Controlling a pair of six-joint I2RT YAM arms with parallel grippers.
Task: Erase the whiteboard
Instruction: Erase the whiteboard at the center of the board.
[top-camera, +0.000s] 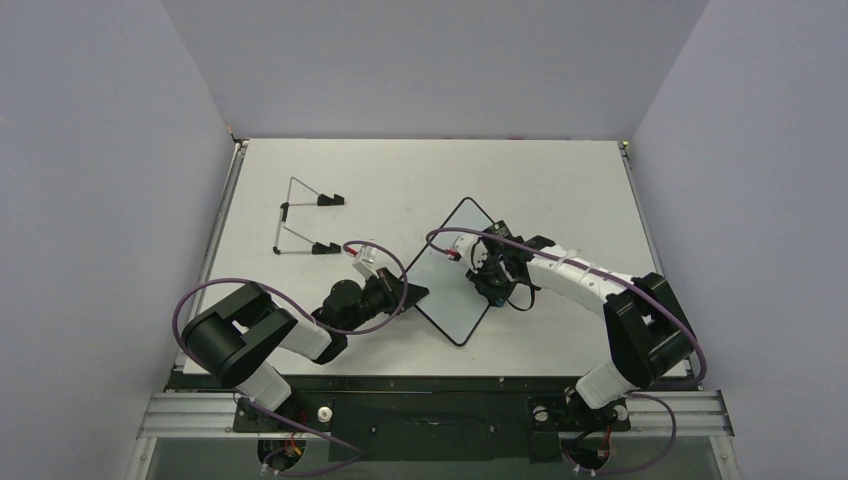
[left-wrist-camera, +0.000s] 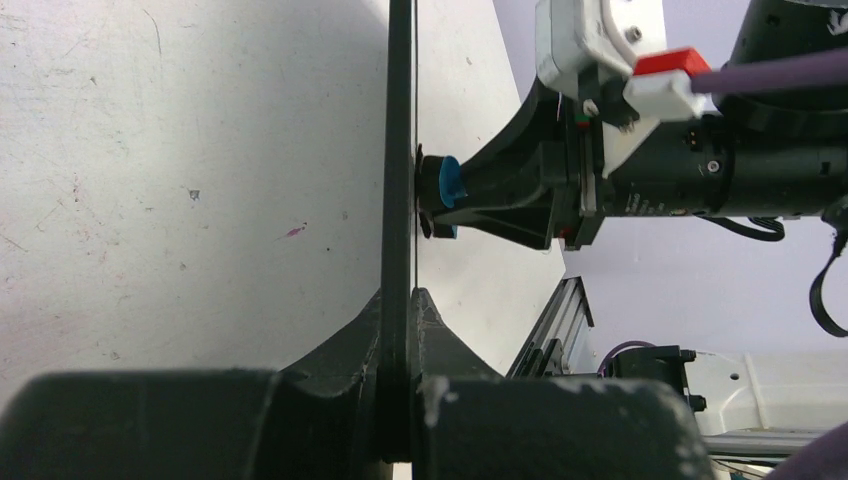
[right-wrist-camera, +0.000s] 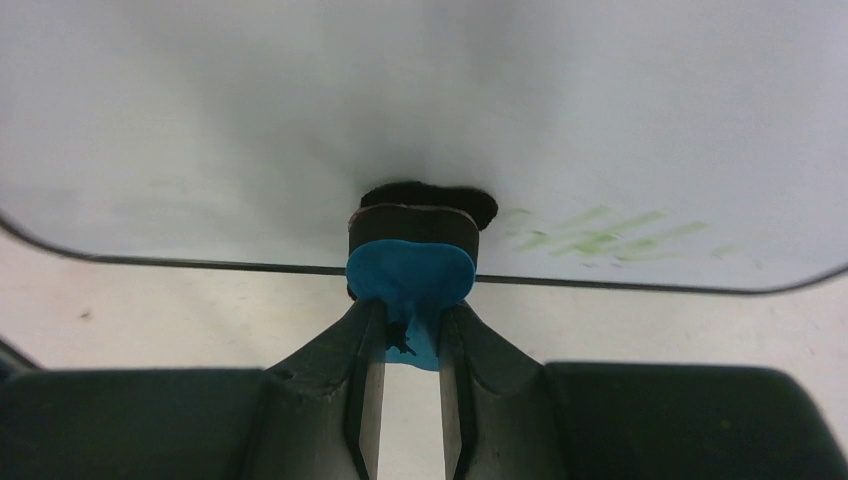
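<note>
The whiteboard sits mid-table, turned like a diamond, with a white face and a black rim. My left gripper is shut on its near-left edge. In the left wrist view the board shows edge-on between my left gripper's fingers. My right gripper is shut on the blue-and-black eraser and presses it against the board's face near the rim. Faint green handwriting lies just right of the eraser. The eraser also shows in the left wrist view, touching the board.
A thin wire stand with black feet lies at the far left of the table. Grey walls enclose the table on three sides. The arm bases and a metal rail run along the near edge.
</note>
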